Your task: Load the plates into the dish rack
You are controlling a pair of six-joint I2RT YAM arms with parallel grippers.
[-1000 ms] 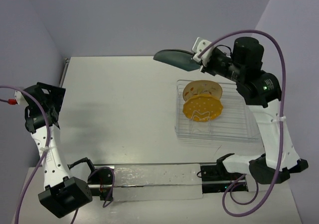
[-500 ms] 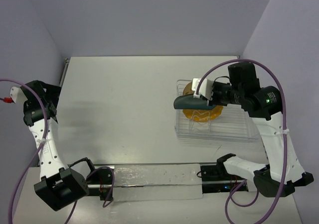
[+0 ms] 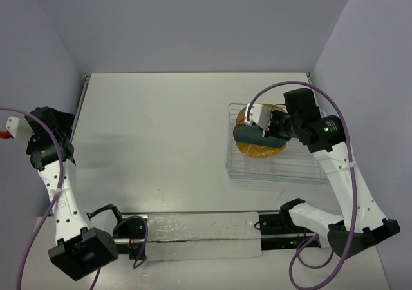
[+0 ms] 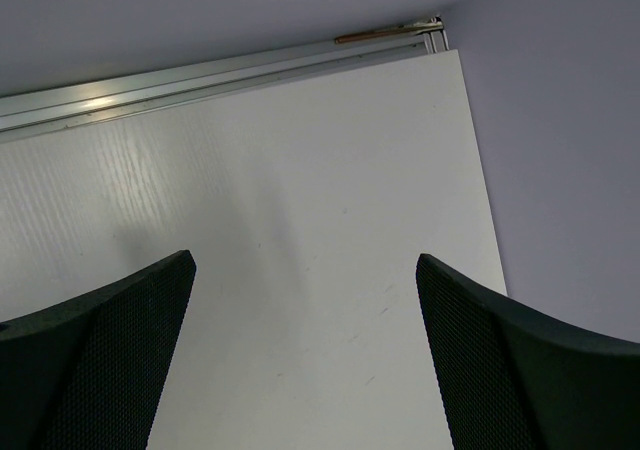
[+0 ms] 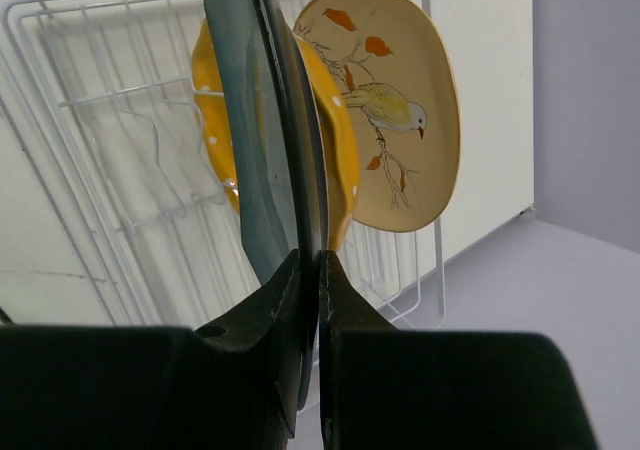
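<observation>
Teal plate [image 3: 245, 134], overhead: on edge above the dish rack [image 3: 277, 174], left end, beside yellow plate [image 3: 259, 150].
Left gripper [image 4: 303, 270], left wrist: spread, empty (idle; rack out of view).
Right gripper [image 5: 310, 270], right wrist: pinching the plate's rim, held upright to suit a slot; cream plate [image 5: 400, 120] behind.

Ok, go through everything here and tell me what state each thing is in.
Dark teal plate: held on edge over the dish rack.
Right pincer: shut on the dark teal plate.
Left pincer: open, empty.
Yellow plate: upright in the rack.
Cream plate: upright behind it.
</observation>
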